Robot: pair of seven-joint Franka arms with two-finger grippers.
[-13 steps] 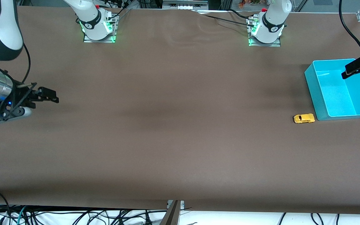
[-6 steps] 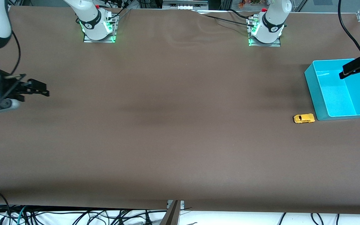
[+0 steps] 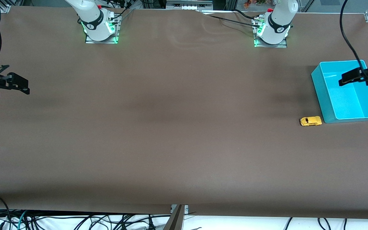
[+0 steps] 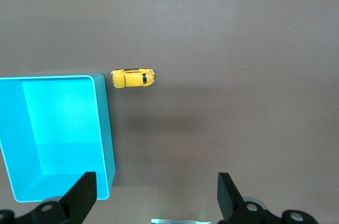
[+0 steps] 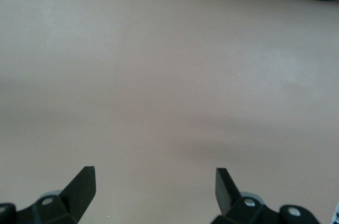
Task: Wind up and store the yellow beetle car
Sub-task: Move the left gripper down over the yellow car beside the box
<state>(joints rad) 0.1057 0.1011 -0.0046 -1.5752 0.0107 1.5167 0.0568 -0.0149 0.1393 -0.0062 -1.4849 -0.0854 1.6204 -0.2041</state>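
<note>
- Yellow beetle car (image 3: 310, 121) sits on the brown table (image 3: 177, 127), toward the left arm's end, on its wheels, body lengthwise along the table.
- In left wrist view the car (image 4: 133, 78) shows roof-up, dark window patch visible; nothing touching it.
- Turquoise bin (image 3: 323, 89) just beside the car; car lies off the bin's corner nearest the front cam, w/ a thin gap between them, not touching. Car is slightly nearer the front cam than the bin's near wall.
- Bin interior (image 4: 18, 128) shows nothing in it; car is outside it.
- Left gripper (image 3: 351, 77) up in the air over the bin, arm coming in from the table's edge at the left arm's end. Wrist view: left gripper (image 4: 157, 195) w/ fingers (image 4: 85, 189) spread wide, holding nothing; one finger lines up over the bin wall, the other over bare table.
- Right gripper (image 3: 19, 85) hangs over bare table at the right arm's end, well apart from car and bin. Wrist view: right gripper (image 5: 155, 187) fingers (image 5: 83, 181) wide apart, nothing between them, only table surface below.
- Both arm bases lit green along the table edge farthest from the front cam.
- Loose cables (image 3: 75, 220) hang off the table edge nearest the front cam.
</note>
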